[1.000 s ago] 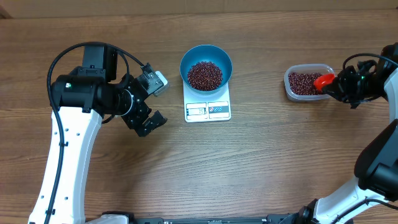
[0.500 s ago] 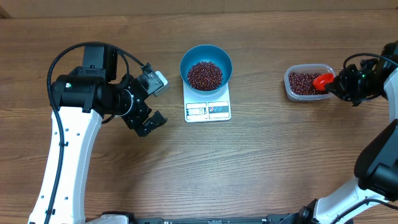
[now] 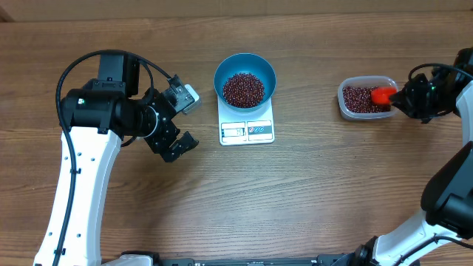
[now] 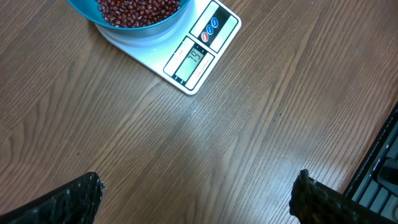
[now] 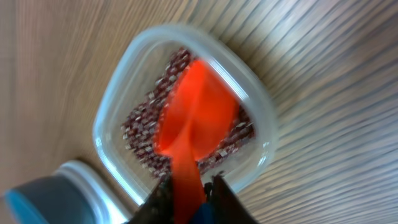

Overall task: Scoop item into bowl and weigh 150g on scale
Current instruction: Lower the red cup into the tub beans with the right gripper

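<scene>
Near the middle of the tabletop's back edge, one flat white scale is sitting. It is shaped like a rectangle with soft corners. One round, deep blue bowl is resting on its back half. The bowl is smooth and is holding a loose heap of tiny dark red-brown beans, too many to count. In the left wrist view, the scale's front strip is showing one little screen and three round buttons, one red and two blue. The numbers on the screen are looking too small to read for sure, and the bowl is being cut off by the top of that view.

Close to the right edge, one clear plastic tub with rounded corners is lying apart from the scale. It is holding a second, flatter layer of beans. One small red scoop is lying with its cup down in the tub, on those beans.

The right gripper is keeping its two fingers close on both sides of the scoop's handle. That view is looking blurry, so I cannot tell whether they are squeezing it or just standing beside it.

The left gripper is hanging over bare wood to the left of the scale. Its jaws are spreading wide apart and are holding nothing. The tabletop is showing brown wood with long, fine lines.
</scene>
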Action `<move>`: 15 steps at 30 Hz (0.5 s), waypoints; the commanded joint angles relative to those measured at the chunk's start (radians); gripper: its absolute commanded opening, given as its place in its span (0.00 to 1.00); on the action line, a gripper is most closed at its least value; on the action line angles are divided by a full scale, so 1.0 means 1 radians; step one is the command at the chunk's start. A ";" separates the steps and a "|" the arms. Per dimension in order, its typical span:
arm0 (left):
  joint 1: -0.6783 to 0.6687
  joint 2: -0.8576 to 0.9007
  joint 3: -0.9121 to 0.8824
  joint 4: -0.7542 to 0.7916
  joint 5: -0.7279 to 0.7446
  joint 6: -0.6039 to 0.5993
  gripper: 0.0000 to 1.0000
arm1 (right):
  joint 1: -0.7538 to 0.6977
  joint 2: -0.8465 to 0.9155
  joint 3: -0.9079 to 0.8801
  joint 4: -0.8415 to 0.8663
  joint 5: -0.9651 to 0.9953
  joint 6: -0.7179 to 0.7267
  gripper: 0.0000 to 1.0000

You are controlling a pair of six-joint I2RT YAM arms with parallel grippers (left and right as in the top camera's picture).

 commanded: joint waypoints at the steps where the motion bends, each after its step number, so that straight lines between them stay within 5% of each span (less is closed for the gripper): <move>1: 0.004 -0.013 0.020 0.000 0.002 -0.007 1.00 | -0.010 -0.031 -0.003 0.012 0.051 0.005 0.24; 15: 0.004 -0.013 0.020 0.000 0.002 -0.007 1.00 | -0.010 -0.031 -0.003 0.033 0.050 0.027 0.28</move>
